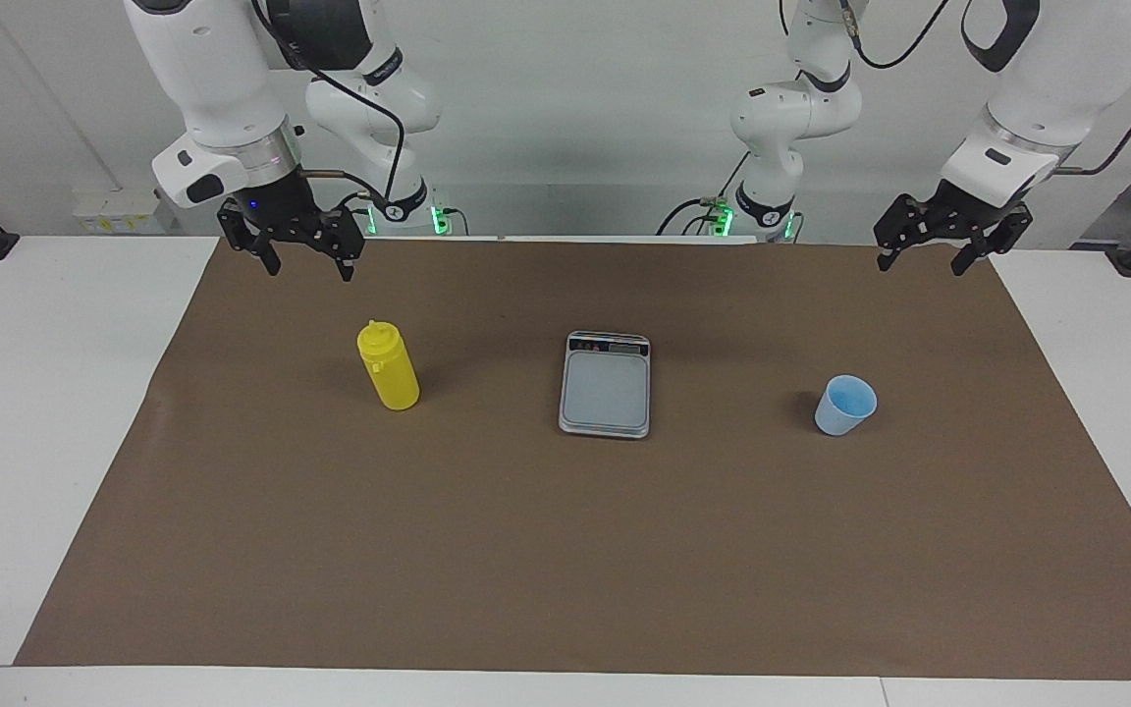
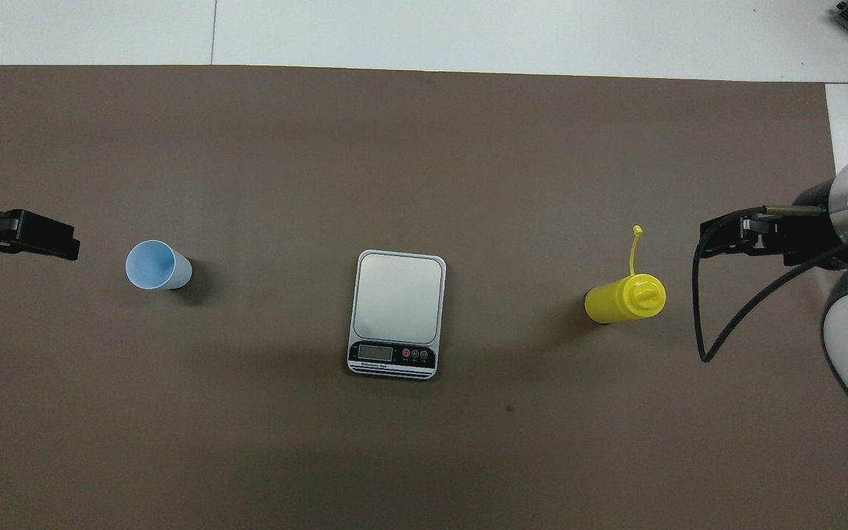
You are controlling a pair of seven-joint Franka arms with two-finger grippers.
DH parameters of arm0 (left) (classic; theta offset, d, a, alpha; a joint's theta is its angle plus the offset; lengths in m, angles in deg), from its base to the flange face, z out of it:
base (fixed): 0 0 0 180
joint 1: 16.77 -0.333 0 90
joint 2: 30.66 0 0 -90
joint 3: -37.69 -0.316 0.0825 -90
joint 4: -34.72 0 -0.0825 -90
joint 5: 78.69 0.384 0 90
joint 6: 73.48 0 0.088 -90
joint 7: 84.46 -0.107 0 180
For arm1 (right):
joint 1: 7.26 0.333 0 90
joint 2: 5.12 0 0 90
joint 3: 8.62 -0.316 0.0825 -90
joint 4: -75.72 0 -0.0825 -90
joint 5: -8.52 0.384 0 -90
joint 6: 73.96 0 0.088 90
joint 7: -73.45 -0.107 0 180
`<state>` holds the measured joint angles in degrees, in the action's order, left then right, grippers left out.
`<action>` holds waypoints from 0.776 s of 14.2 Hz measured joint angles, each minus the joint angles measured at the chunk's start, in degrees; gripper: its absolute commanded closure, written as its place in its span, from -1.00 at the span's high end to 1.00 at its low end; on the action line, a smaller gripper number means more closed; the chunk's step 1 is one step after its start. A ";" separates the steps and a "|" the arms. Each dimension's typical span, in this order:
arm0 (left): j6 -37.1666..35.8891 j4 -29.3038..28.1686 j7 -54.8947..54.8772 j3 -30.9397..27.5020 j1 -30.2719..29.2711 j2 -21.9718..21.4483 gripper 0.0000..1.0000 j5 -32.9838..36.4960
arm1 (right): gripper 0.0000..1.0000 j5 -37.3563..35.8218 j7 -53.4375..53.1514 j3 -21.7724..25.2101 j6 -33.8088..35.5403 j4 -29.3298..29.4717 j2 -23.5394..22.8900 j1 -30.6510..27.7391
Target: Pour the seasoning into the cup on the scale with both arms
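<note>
The yellow seasoning bottle (image 1: 389,368) stands upright on the brown mat toward the right arm's end, its cap hanging open on its tether; it also shows in the overhead view (image 2: 626,298). The grey scale (image 1: 605,385) lies at the mat's middle with nothing on it, display end nearer the robots, and it shows in the overhead view too (image 2: 398,313). The light-blue cup (image 1: 845,405) stands upright on the mat toward the left arm's end, and it shows in the overhead view as well (image 2: 157,265). My right gripper (image 1: 308,267) hangs open and empty in the air near the bottle. My left gripper (image 1: 924,263) hangs open and empty near the cup.
A brown mat (image 1: 565,550) covers most of the white table (image 1: 35,393). A black cable (image 2: 733,316) loops down from the right arm near the bottle.
</note>
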<state>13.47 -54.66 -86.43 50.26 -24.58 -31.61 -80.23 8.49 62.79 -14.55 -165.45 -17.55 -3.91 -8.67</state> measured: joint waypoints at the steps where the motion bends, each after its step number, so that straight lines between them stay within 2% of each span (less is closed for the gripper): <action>1: 0.00 0.00 0.00 0.00 0.00 0.00 1.00 0.00 | 1.00 0.00 0.00 0.00 -0.01 0.00 0.00 0.00; 11: 0.00 -0.48 -0.03 0.00 0.00 0.00 1.00 0.00 | 1.00 -1.63 -0.07 0.00 -0.65 -0.14 0.01 0.01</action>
<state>13.47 -55.15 -86.46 50.25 -24.58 -31.61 -80.24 6.86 62.73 -14.56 -166.10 -17.69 -3.90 -8.66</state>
